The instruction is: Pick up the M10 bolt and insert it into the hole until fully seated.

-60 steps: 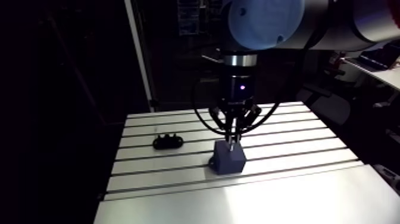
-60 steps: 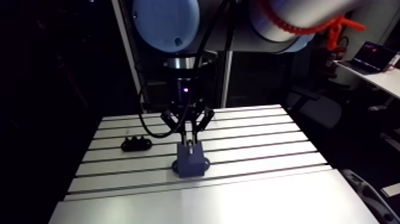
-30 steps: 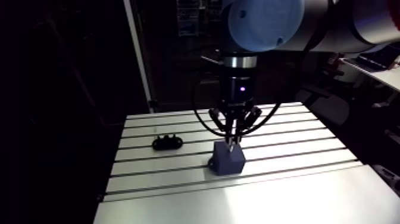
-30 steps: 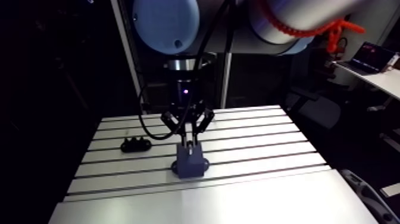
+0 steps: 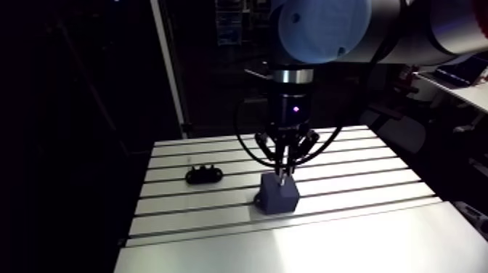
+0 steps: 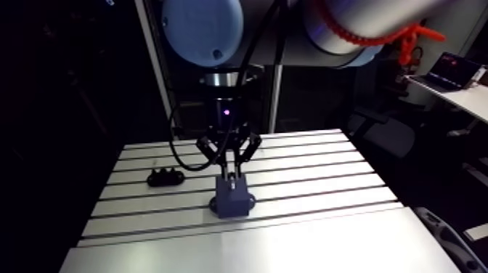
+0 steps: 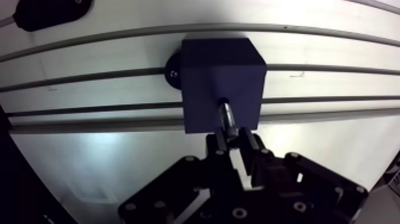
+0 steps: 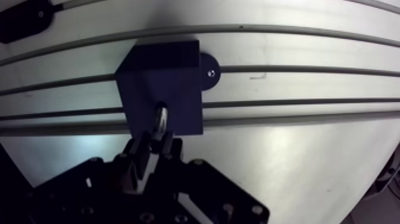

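A dark blue block (image 7: 221, 83) is fixed to the slotted table (image 5: 348, 181) by flanges. The metal bolt (image 7: 227, 114) stands with its tip in the hole on the block's top face. My gripper (image 7: 233, 138) is shut on the bolt's upper part, directly above the block. In the arm view the gripper (image 5: 285, 168) hangs straight down over the block (image 5: 279, 194).
A black holder (image 5: 204, 173) lies on the table to the left of the block; in the wrist view the holder (image 7: 52, 12) shows beyond the block. A smooth plate (image 5: 327, 243) forms the table's near part.
The gripper has stayed almost still over the block; the bolt stays in its grip at the hole.
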